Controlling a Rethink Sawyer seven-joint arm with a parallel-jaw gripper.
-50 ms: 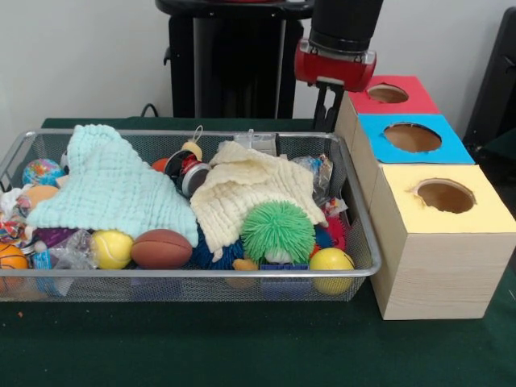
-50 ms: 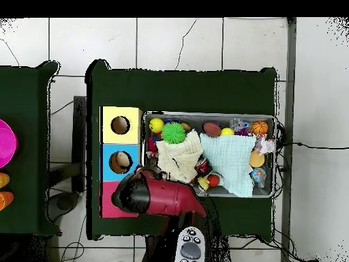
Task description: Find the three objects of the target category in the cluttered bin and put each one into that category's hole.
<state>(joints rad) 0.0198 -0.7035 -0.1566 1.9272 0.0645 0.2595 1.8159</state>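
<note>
The target category is not stated, but balls are the most plentiful candidates in the silver wire-mesh bin, so they are judged the likely quarry: a brown rubber football and a yellow tennis-type ball lie side by side against the near wall, a smooth yellow ball sits in the near corner beside the boxes, and an orange basketball rests at the opposite end. All look light and slightly yielding; the smooth ones may slip, so a grip across the widest part would suit, while the football is best taken across its narrow waist. A green spiky rubber puff ball looks soft and squashy. A mint-green muslin cloth and a cream muslin cloth drape limply over the heap and probably hide more. The red and black gripper hangs behind the bin's far corner next to the red-topped box; whether its claw is spread or pressed together cannot be told. A blue-topped box and a yellow-topped wooden box complete the row, each with a round hole. The table wears a dark green cloth and stands on pale floor tiles.
</note>
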